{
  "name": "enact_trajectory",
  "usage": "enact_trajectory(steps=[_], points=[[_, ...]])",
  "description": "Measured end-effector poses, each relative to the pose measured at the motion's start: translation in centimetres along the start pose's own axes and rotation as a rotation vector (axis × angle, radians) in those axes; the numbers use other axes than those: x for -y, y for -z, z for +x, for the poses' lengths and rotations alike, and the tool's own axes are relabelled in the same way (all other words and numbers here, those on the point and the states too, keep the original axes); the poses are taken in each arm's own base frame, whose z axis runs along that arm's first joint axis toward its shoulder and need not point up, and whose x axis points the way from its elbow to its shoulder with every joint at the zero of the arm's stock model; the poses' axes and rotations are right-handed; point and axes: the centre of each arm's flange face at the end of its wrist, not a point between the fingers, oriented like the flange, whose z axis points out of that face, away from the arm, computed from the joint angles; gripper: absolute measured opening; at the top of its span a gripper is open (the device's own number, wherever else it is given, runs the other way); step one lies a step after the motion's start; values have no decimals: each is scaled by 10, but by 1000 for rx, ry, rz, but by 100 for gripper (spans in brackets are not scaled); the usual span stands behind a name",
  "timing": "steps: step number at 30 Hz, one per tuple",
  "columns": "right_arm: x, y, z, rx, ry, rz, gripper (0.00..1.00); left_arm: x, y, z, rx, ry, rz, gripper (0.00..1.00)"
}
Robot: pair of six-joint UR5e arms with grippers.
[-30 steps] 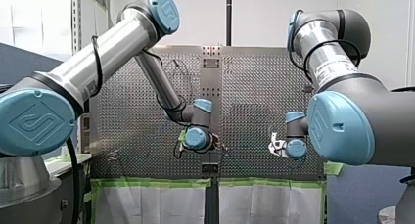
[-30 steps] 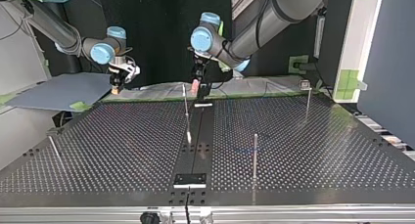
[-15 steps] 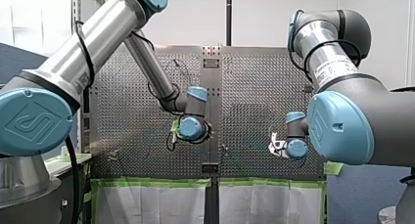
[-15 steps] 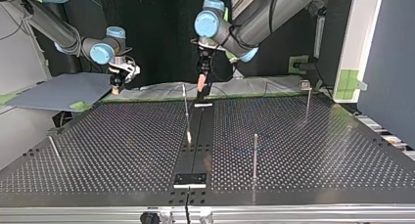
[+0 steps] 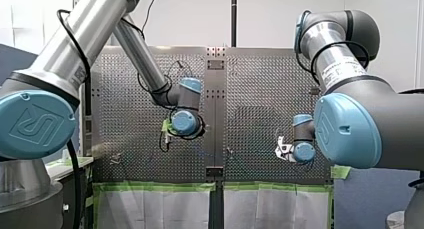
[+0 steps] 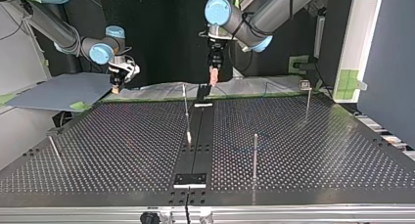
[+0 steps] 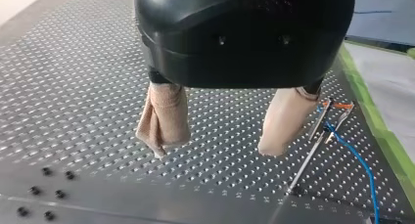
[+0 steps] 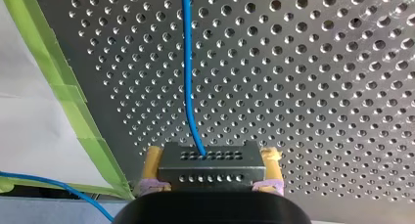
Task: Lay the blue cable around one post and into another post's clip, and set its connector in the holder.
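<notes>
My left claw [image 6: 214, 80] hangs above the perforated table [image 6: 303, 141] near its far edge.

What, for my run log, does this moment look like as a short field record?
Left jaws: open, empty, above the table
Right jaws: shut on the connector
Connector: held off the table, not yet set down
Cable: blue, runs from the connector over the table
Post: clip at its top, cable right by it
</notes>
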Motion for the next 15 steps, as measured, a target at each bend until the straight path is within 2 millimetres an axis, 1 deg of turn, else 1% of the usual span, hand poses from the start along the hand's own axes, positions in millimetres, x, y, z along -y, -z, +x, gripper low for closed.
enact_trajectory(steps=[5, 11, 15], points=[[-1, -1, 0, -5, -1, 0, 0, -16, 10, -9, 8, 54, -19, 100], [1, -1, 0, -8, 2, 5, 0, -42, 15, -22, 22, 129, -30, 100], [4, -1, 0, -7, 4, 22, 0, -56, 9, -43, 72, 201, -19, 100]])
